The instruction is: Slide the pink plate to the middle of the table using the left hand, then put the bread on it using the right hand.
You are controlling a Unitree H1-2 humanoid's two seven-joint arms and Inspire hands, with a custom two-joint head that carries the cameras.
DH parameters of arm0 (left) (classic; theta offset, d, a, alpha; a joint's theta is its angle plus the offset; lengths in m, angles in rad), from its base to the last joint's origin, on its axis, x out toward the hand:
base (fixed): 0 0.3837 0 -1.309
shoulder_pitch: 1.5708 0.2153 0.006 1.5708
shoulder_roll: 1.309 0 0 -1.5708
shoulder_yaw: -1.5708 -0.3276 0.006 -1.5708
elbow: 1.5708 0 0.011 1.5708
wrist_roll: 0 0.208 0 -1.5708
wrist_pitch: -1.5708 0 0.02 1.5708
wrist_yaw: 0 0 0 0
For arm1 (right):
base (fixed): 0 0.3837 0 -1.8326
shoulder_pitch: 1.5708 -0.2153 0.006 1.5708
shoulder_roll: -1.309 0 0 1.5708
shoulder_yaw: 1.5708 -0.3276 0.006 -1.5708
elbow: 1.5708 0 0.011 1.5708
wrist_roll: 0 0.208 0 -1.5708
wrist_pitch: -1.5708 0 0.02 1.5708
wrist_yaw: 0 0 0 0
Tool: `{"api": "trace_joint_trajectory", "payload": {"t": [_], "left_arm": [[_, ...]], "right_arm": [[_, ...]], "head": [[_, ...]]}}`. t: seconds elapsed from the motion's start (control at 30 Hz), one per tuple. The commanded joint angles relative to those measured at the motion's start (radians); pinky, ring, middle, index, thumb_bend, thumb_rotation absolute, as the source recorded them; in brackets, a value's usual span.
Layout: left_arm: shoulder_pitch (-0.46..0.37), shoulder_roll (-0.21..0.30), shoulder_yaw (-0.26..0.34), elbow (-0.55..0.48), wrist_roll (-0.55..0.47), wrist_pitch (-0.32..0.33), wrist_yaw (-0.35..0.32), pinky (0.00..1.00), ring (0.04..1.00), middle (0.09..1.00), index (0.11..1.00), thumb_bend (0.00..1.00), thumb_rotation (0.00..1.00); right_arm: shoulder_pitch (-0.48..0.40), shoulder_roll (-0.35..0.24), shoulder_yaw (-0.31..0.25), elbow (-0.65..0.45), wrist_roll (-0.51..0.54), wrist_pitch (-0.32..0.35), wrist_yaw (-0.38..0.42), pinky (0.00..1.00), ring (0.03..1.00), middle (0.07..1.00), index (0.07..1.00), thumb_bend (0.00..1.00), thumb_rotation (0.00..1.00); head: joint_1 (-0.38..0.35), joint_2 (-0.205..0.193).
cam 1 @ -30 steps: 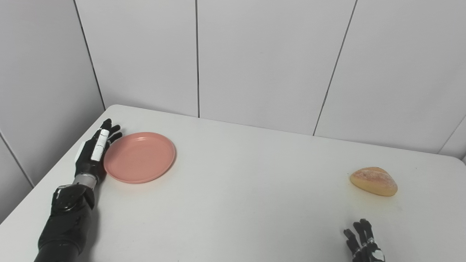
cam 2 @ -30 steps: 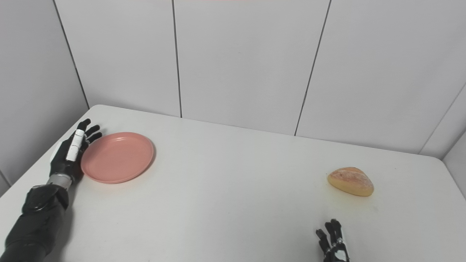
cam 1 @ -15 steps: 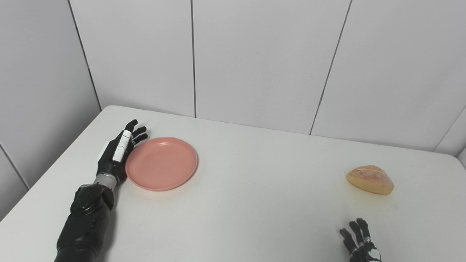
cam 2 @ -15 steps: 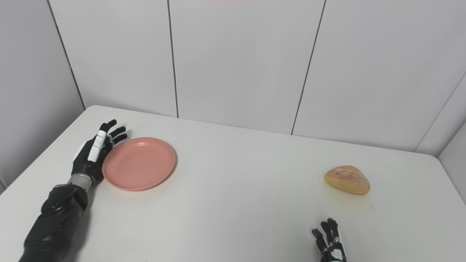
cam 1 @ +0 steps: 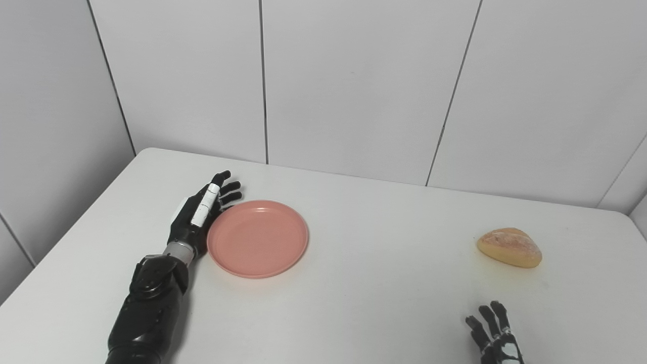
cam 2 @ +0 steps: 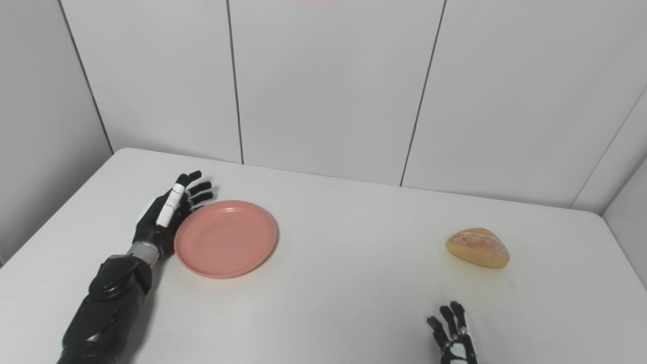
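Note:
The pink plate lies flat on the white table, left of the middle. My left hand is open, fingers straight, its edge pressed against the plate's left rim. It also shows in the right eye view. The bread, a golden roll, sits on the table at the right. My right hand is open and empty at the bottom edge, well in front of the bread, only partly in view.
White panelled walls close the table at the back and left. The table's left edge runs diagonally near my left arm. Bare tabletop lies between plate and bread.
My left hand has pushed the pink plate to the right across the table. The camera has shifted a little. The bread and right hand have stayed in place.

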Motion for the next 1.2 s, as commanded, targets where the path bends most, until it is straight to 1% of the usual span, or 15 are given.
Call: {"api": "trace_joint_trajectory", "payload": {"t": [0.0,0.1,0.23,0.37,0.5,0.57,0.63,0.73,0.83,0.93,1.03,1.07,1.17], "left_arm": [[-0.025,0.011,0.001,-0.04,0.001,0.005,-0.01,0.73,0.821,0.822,0.855,0.95,0.77],[-0.021,0.011,-0.007,-0.054,-0.002,0.02,-0.025,0.73,0.832,0.826,0.865,0.96,0.77],[-0.017,0.01,-0.015,-0.065,-0.001,0.035,-0.038,0.72,0.831,0.824,0.868,0.98,0.77],[-0.014,0.007,-0.02,-0.075,-0.003,0.052,-0.047,0.76,0.846,0.833,0.886,0.95,0.77],[-0.003,0.0,-0.027,-0.098,0.004,0.073,-0.048,0.77,0.836,0.841,0.883,0.93,0.78],[0.002,-0.006,-0.028,-0.101,0.009,0.071,-0.042,0.78,0.85,0.841,0.881,0.93,0.79],[0.008,-0.018,-0.029,-0.101,0.016,0.061,-0.028,0.78,0.853,0.837,0.88,0.94,0.79],[0.021,-0.051,-0.022,-0.118,0.019,0.057,0.009,0.8,0.849,0.825,0.877,0.97,0.77],[0.032,-0.083,-0.013,-0.137,0.019,0.054,0.033,0.87,0.868,0.841,0.879,0.95,0.75],[0.041,-0.112,-0.024,-0.151,0.059,0.028,0.071,0.85,0.866,0.846,0.886,0.95,0.77],[0.048,-0.136,-0.032,-0.163,0.087,0.012,0.1,0.85,0.864,0.849,0.898,0.97,0.8],[0.051,-0.147,-0.031,-0.168,0.089,0.009,0.111,0.86,0.866,0.85,0.901,0.99,0.8],[0.057,-0.174,-0.028,-0.178,0.093,0.002,0.133,0.91,0.875,0.85,0.892,1.0,0.77]], "right_arm": [[0.003,0.016,0.012,-0.001,-0.007,0.008,-0.001,0.94,0.88,0.93,0.952,0.79,0.94],[0.001,0.029,0.017,0.001,-0.017,0.008,-0.011,0.92,0.866,0.92,0.942,0.79,0.93],[-0.002,0.042,0.027,0.005,-0.036,0.008,-0.024,0.92,0.857,0.918,0.943,0.79,0.93],[-0.005,0.053,0.035,0.008,-0.05,0.007,-0.027,0.93,0.857,0.922,0.945,0.79,0.95],[-0.01,0.063,0.043,0.015,-0.061,0.001,-0.031,0.93,0.856,0.922,0.947,0.79,0.96],[-0.013,0.071,0.045,0.019,-0.065,-0.001,-0.037,0.92,0.849,0.917,0.942,0.8,0.95],[-0.016,0.076,0.049,0.021,-0.065,-0.004,-0.04,0.92,0.849,0.917,0.941,0.8,0.95],[-0.017,0.077,0.054,0.021,-0.069,-0.001,-0.04,0.92,0.853,0.92,0.943,0.8,0.95],[-0.017,0.079,0.056,0.018,-0.074,0.002,-0.043,0.93,0.859,0.924,0.947,0.82,0.95],[-0.019,0.08,0.058,0.016,-0.076,0.005,-0.043,0.94,0.861,0.925,0.948,0.82,0.95],[-0.02,0.08,0.059,0.016,-0.076,0.004,-0.044,0.93,0.858,0.925,0.946,0.82,0.95],[-0.02,0.08,0.059,0.016,-0.076,0.003,-0.044,0.93,0.859,0.925,0.948,0.82,0.95],[-0.02,0.082,0.06,0.015,-0.079,0.003,-0.046,0.93,0.859,0.924,0.948,0.81,0.96]], "head": [[-0.018,0.003],[-0.036,0.007],[-0.055,0.011],[-0.075,0.016],[-0.104,0.019],[-0.121,0.019],[-0.132,0.02],[-0.133,0.021],[-0.131,0.022],[-0.133,0.022],[-0.133,0.022],[-0.133,0.022],[-0.133,0.024]]}}
